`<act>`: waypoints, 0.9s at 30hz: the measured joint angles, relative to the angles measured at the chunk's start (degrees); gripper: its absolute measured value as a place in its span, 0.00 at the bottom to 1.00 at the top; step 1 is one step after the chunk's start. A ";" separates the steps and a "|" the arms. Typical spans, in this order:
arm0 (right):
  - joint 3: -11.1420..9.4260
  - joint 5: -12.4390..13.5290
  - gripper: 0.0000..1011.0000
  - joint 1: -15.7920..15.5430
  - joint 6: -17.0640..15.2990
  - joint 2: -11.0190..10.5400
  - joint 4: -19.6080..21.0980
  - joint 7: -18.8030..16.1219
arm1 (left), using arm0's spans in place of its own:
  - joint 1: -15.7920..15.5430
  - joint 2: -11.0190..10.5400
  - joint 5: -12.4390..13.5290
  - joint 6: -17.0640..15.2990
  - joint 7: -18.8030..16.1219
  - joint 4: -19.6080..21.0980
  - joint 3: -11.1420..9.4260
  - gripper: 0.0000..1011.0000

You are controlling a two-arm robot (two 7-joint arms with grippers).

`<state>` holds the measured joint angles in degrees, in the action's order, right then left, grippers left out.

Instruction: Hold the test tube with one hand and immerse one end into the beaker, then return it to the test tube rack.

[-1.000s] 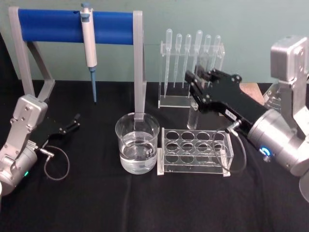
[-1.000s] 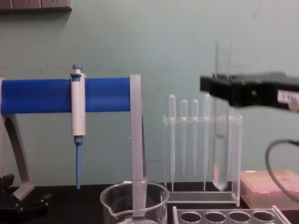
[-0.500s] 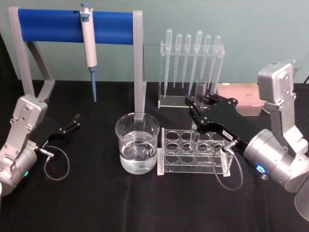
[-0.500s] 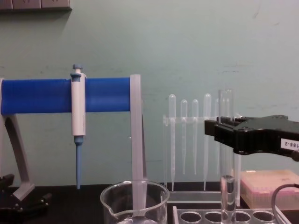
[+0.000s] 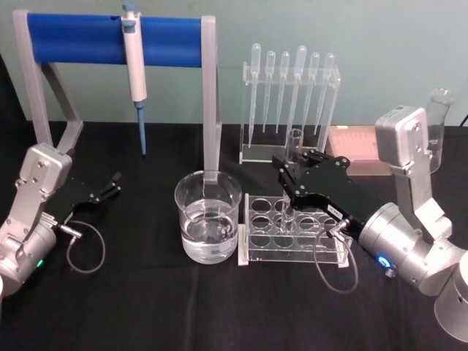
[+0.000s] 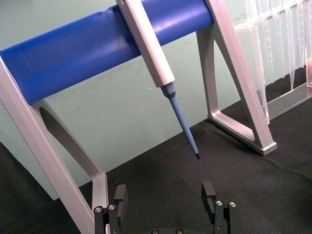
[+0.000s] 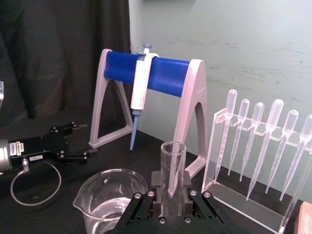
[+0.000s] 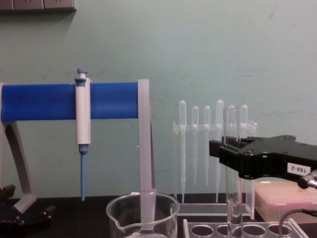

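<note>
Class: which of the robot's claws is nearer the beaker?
Right. The right claw holds the test tube just beside the beaker; the left claw rests farther away.

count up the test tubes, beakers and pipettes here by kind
test tube: 1
beaker: 1
plastic bulb pipettes: 6
white-and-blue pipette: 1
Total: 9
</note>
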<state>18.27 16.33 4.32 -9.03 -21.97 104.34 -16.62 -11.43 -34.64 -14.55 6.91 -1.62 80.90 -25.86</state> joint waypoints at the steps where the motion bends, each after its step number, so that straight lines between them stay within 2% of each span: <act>1: 0.05 -0.09 0.22 0.10 0.13 0.06 -0.26 -0.06 | 0.00 0.00 0.00 0.00 0.00 0.00 0.00 0.99; 15: 1.50 -1.70 0.22 2.31 0.59 1.54 -5.35 -0.80 | 0.00 0.00 0.00 0.00 0.00 0.00 0.00 0.99; 27: 3.10 -4.37 0.22 4.01 -1.79 1.85 -7.24 -1.12 | 0.00 0.00 0.00 0.00 0.00 0.00 0.00 0.99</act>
<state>21.37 11.96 8.33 -10.82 -20.13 97.10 -17.75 -11.43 -34.65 -14.55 6.91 -1.62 80.90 -25.86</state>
